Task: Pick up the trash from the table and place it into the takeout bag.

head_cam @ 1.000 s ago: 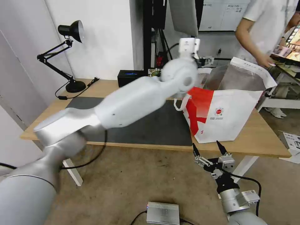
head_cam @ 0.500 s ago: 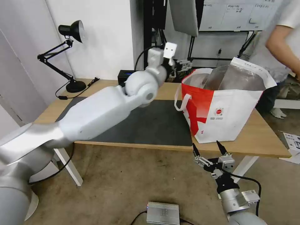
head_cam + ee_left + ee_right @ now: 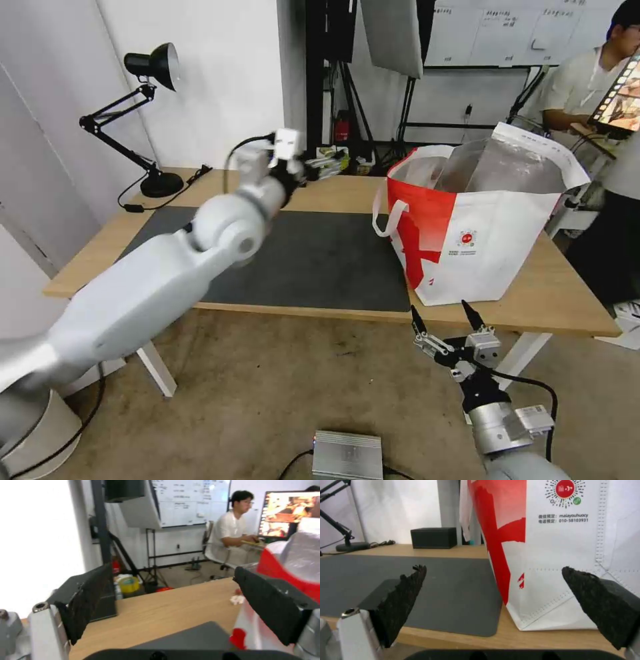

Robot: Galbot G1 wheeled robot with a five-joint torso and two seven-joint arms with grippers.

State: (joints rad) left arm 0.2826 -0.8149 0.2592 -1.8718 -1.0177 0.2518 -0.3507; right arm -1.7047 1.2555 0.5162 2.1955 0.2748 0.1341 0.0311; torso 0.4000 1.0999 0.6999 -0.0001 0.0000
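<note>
Takeout bag [image 3: 480,233] upright; left claw [image 3: 173,610] spread.

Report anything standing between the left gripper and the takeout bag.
Nothing visible does. The open left gripper hangs above the light-wood table beside the boxy white and red takeout bag; only bare wood and the dark grey mat lie between them. The right gripper waits open in front of the table's front edge.

The long light-wood table [image 3: 560,303] holds a big dark grey flat mat [image 3: 320,260], a black bendy desk lamp [image 3: 157,180] and a tall white-and-red takeout bag [image 3: 480,227]
</note>
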